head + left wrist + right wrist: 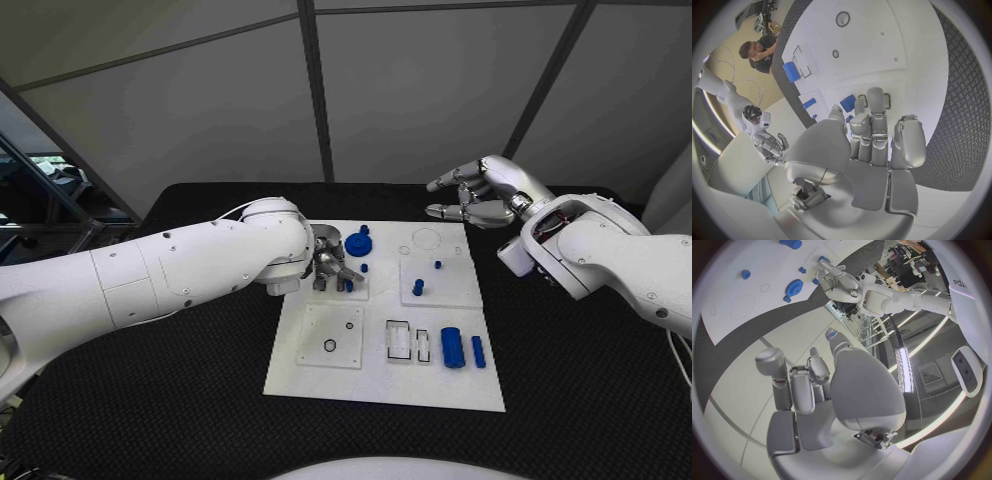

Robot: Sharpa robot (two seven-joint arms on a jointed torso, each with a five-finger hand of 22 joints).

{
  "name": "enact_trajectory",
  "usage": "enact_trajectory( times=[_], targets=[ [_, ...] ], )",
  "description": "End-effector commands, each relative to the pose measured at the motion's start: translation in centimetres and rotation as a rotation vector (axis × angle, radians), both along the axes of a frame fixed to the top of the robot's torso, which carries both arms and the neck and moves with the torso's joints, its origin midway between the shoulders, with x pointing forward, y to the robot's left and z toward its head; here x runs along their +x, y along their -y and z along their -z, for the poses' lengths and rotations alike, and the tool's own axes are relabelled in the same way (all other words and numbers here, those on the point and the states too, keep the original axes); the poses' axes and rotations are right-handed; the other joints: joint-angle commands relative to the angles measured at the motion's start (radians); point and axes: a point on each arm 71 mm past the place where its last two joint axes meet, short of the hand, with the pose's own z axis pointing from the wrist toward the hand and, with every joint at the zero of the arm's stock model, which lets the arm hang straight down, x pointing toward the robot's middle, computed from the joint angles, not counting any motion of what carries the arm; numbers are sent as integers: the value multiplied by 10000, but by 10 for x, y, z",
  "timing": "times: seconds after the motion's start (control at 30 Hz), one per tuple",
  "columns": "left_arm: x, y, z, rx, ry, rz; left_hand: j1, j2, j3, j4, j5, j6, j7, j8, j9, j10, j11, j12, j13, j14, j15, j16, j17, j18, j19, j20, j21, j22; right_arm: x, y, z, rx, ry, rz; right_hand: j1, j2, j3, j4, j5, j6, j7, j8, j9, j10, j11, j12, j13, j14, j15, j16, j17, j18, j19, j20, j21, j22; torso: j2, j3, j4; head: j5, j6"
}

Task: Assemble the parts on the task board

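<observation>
The white rectangular task board (387, 345) lies in the middle of the black textured table (144, 400), made up of several raised white plates; the left hand (333, 266) reaches down onto the board's far-left plate, its silver fingers pointing downward among the small blue parts there, fingertips close to a short blue peg (348, 285) at the plate's near edge; in the left wrist view the fingers (877, 117) are bent inward toward the thumb, with a blue piece (847, 103) just beyond their tips, and whether they grip anything I cannot tell; just beside that hand, toward the far edge of the board, sits a round blue gear-like part (358, 241) with a raised hub; a small blue stud (366, 267) stands near it; on the far-right plate two small blue pins (418, 287) stand upright, one nearer the far edge (438, 265), beside a faint circular outline; on the near-right part of the board a thick blue cylinder (451, 347) and a thinner blue rod (477, 351) lie side by side, next to two clear rectangular slots (400, 340); the near-left plate carries a small black ring (330, 345); the right hand (480, 192) hovers above the table beyond the board's far-right corner, well apart from the parts, fingers loosely curled and separated, holding nothing; the right wrist view shows its fingers (795, 385) bent inward over an empty palm
</observation>
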Motion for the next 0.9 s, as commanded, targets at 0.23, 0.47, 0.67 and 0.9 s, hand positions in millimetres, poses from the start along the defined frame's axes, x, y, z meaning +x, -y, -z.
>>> enact_trajectory(
  times=[0.23,0.47,0.67,0.9],
  targets=[
    [-2,1,-1,-114,-103,-23,760,310,547,-314,64,-197,-44,99,252,-48,-104,1,-25,11,-81,-100,82,8,-46,-39,-16,-22,2,-1,0,-94,-90,-73,61,80,-43,13,61,-17,-24,47,-11,-58,-25,-61,-50,559,-83,-72,683,185,-30,-33,-66,-56,3,-4,1,-3,-19],
    [-4,1,-1,-203,-193,-11,1345,428,1157,-649,76,-336,-87,99,411,-81,-145,-41,-36,23,-110,-157,149,10,-63,-68,-30,-5,3,-1,1,-124,-144,-83,61,80,-43,13,61,-17,-24,47,-11,-58,-25,-61,-50,559,-83,-72,683,185,-30,-33,-66,-56,3,-4,2,-1,-48],
    [-6,0,-2,-280,-235,-42,1829,402,1970,-923,119,-487,-105,11,480,-158,-171,-141,-85,25,-136,-211,202,15,-85,-97,-49,-3,4,-1,2,-149,-185,-78,45,76,-53,25,61,-22,-22,46,-13,-61,-24,-65,-55,560,-82,-75,682,188,-38,-33,-80,-74,8,-7,6,5,-60],
    [-7,-4,-4,-554,-37,-243,1666,-429,4626,-931,111,-555,41,-21,685,-157,-82,-273,-144,38,-101,-308,327,17,-84,-109,-53,67,5,-1,3,-173,-222,-69,40,76,-55,30,67,-24,-21,45,-13,-55,-24,-56,-48,562,-82,-70,692,187,-35,-33,-80,-72,3,-6,9,-1,-49]
  ],
)
